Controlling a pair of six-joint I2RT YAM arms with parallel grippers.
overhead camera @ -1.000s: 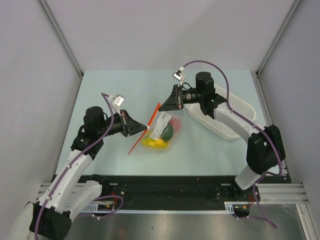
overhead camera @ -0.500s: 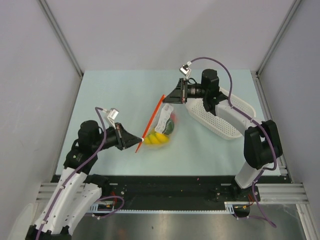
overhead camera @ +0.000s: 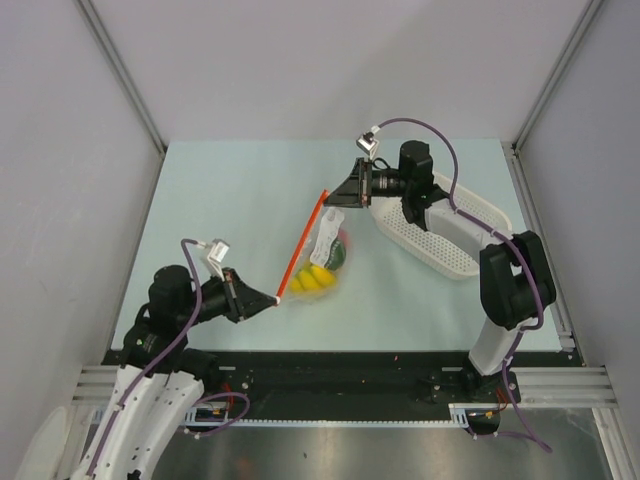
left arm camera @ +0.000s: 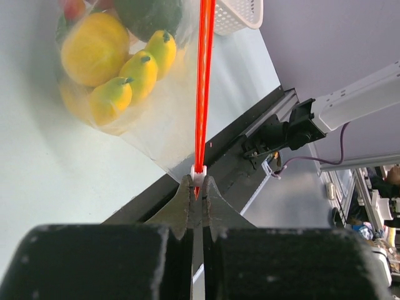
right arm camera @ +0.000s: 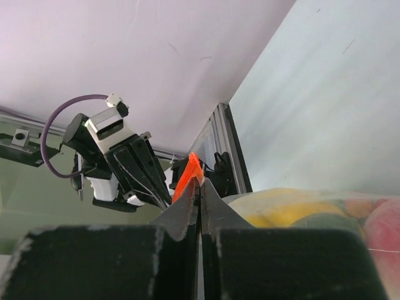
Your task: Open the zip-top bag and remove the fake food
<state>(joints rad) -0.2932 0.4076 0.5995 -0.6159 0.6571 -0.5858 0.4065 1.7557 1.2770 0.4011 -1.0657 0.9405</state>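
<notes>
The left gripper [overhead camera: 272,297], clenched on the red zip strip [overhead camera: 302,245], has pulled back from the right gripper [overhead camera: 335,200], which pinches the far end; the zip-top bag [overhead camera: 328,240] hangs stretched between them, fake food [overhead camera: 312,280] still inside, the mouth now unzipped

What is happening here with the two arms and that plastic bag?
Both arms hold the zip-top bag by its red zip strip. The left gripper is shut on the near end and the right gripper on the far end, so the strip runs taut between them. The bag hangs below it, with the fake food, yellow, green and red pieces, inside. The mouth is now unzipped. A white basket stands beside the right arm.
</notes>
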